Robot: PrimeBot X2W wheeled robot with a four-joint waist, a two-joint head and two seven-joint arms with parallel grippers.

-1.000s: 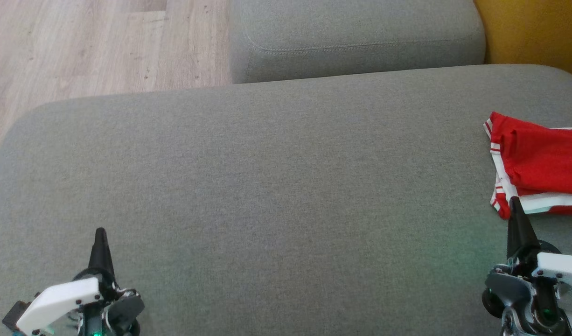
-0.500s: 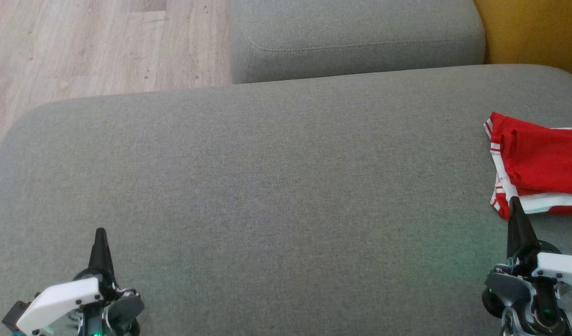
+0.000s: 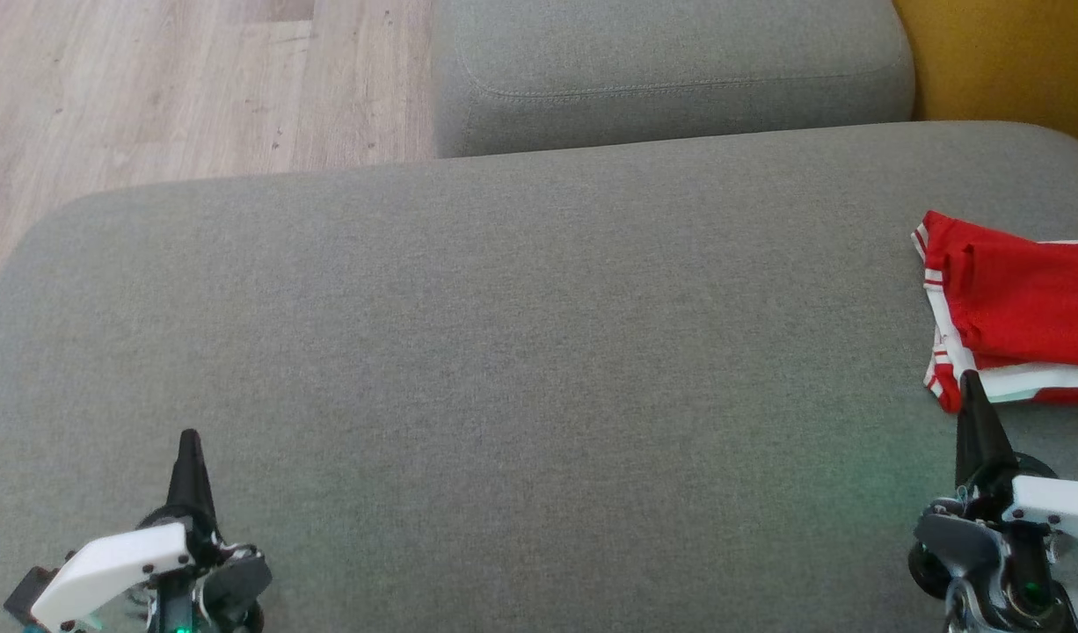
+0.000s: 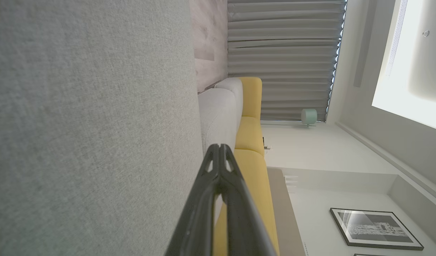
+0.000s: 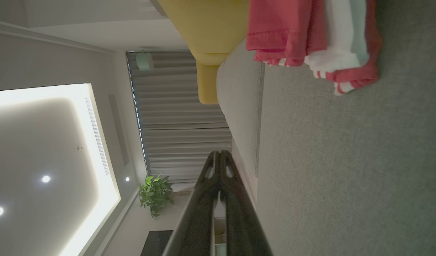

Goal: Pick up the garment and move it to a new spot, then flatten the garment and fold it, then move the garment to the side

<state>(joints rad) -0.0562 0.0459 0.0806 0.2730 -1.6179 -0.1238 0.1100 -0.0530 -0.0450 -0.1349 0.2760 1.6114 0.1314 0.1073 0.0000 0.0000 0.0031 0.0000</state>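
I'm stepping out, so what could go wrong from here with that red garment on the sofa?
The red garment lies layered at the head view's right border, partly cut off, so its far side can't be checked. The shut right hand points at its near hem; driving forward could shove the layers apart.

This is a home's living room. I see a grey sofa (image 3: 539,352), wood floor (image 3: 152,88), curtains (image 4: 282,53), a framed picture (image 4: 374,227) and a potted plant (image 5: 155,193).
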